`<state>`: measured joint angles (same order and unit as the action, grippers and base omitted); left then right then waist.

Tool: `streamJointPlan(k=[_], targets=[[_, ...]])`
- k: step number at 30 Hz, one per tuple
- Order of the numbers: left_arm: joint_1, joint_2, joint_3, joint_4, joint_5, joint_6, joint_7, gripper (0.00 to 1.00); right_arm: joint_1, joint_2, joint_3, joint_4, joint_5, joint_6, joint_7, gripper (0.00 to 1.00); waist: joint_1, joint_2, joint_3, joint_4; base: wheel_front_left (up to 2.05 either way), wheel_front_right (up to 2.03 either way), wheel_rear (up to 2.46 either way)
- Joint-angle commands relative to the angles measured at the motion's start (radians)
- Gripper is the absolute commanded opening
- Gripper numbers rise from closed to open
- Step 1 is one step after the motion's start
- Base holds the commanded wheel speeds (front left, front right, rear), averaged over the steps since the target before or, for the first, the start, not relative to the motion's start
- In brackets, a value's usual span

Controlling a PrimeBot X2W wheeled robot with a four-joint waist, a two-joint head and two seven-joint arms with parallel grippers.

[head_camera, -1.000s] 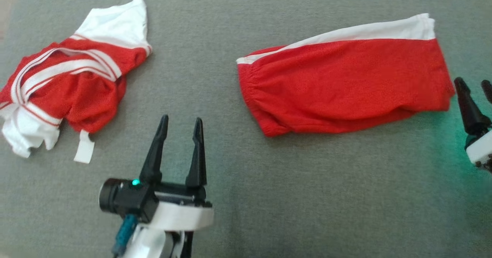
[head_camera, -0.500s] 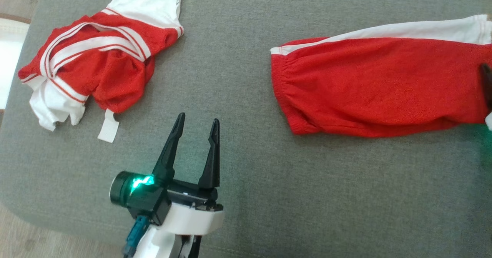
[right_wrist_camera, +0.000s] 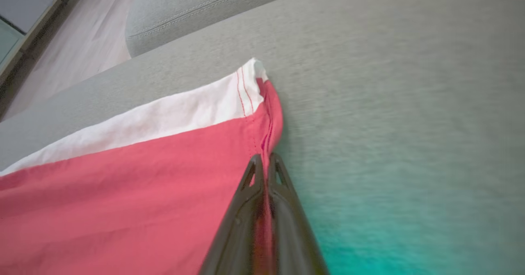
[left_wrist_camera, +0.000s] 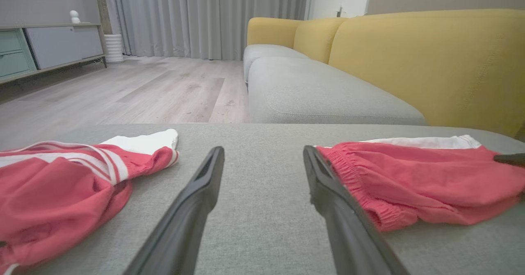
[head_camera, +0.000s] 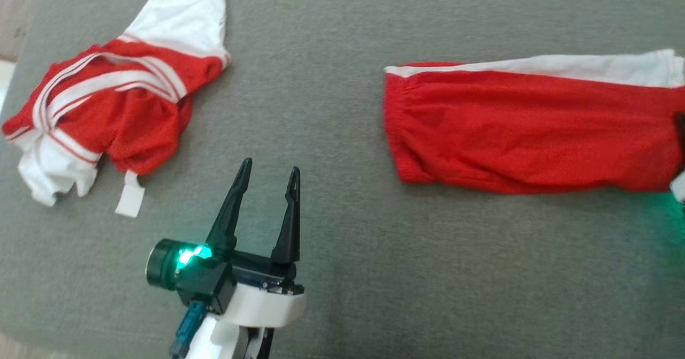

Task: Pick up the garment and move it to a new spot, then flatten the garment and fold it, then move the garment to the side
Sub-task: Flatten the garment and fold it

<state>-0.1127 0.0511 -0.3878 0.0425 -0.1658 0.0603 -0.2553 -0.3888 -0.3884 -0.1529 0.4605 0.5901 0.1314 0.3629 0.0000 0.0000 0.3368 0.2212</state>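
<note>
Cushion [head_camera: 342,134] under garment [head_camera: 535,129] — yellow sofa [left_wrist_camera: 410,62] beyond

Home, seemingly: yellow sofa [left_wrist_camera: 430,62], curtains [left_wrist_camera: 205,17]

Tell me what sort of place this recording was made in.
Most likely a home living room: a yellow-backed sofa with grey seat cushions, pale wood plank flooring and floor-length grey curtains beside a low grey cabinet. The work surface looks like a grey fabric ottoman.

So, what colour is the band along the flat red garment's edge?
White band on the garment, best in right wrist view.
</note>
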Motion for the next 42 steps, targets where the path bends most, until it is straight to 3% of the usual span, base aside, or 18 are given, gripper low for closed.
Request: streamJointPlan(k=[1, 7, 12, 18, 26, 36, 37, 38, 39, 42], targets=[[0.017, 0.0, 0.036, -0.023, 0.011, -0.005, -0.006, 1.0, 0.014, -0.055, -0.001, -0.036, -0.001, -0.001, -0.011, 0.0, 0.0, 0.0, -0.032, -0.041, 0.0, 0.0, 0.0], [0.038, -0.001, 0.037, -0.015, 0.035, -0.018, -0.006, 1.0, 0.021, -0.147, -0.021, -0.044, -0.046, -0.001, 0.005, 0.0, 0.0, 0.0, -0.066, -0.101, 0.0, 0.0, 0.0], [0.049, 0.0, 0.041, -0.008, 0.051, -0.024, -0.006, 1.0, -0.02, -0.148, -0.01, -0.09, -0.047, -0.001, 0.013, 0.0, 0.0, 0.0, -0.092, -0.128, 0.0, 0.0, 0.0], [0.063, 0.0, 0.032, 0.017, 0.068, -0.022, -0.006, 1.0, -0.03, -0.103, 0.061, -0.176, -0.034, -0.001, 0.003, 0.0, 0.0, 0.0, -0.145, -0.13, 0.0, 0.0, 0.0], [0.082, 0.0, 0.012, 0.082, 0.087, -0.004, -0.006, 1.0, -0.018, 0.006, 0.222, -0.262, 0.002, -0.001, 0.012, 0.0, 0.0, 0.0, -0.219, -0.099, 0.0, 0.0, 0.0], [0.057, -0.001, -0.01, 0.108, 0.062, 0.005, -0.006, 1.0, -0.092, 0.13, 0.391, -0.158, 0.016, -0.001, -0.021, 0.0, 0.0, 0.0, -0.195, -0.046, 0.0, 0.0, 0.0], [0.054, -0.001, -0.011, 0.107, 0.06, 0.006, -0.006, 1.0, -0.102, 0.139, 0.404, -0.144, 0.018, -0.001, -0.031, 0.09, 0.0, 0.0, -0.19, -0.044, 0.0, 0.0, 0.0], [0.052, -0.001, -0.01, 0.107, 0.058, 0.008, -0.006, 1.0, -0.112, 0.15, 0.416, -0.13, 0.021, -0.001, -0.04, 0.44, 0.0, 0.0, -0.186, -0.043, 0.0, 0.0, 0.0], [0.05, -0.001, -0.009, 0.107, 0.056, 0.009, -0.006, 1.0, -0.124, 0.16, 0.425, -0.121, 0.025, -0.001, -0.054, 1.0, 0.0, 0.0, -0.184, -0.043, 0.0, 0.0, 0.0], [0.048, -0.001, -0.009, 0.11, 0.045, 0.014, -0.006, 1.0, -0.159, 0.164, 0.439, -0.111, 0.044, -0.001, -0.097, 1.0, 0.0, 0.0, -0.183, -0.051, 0.0, 0.0, 0.0]])
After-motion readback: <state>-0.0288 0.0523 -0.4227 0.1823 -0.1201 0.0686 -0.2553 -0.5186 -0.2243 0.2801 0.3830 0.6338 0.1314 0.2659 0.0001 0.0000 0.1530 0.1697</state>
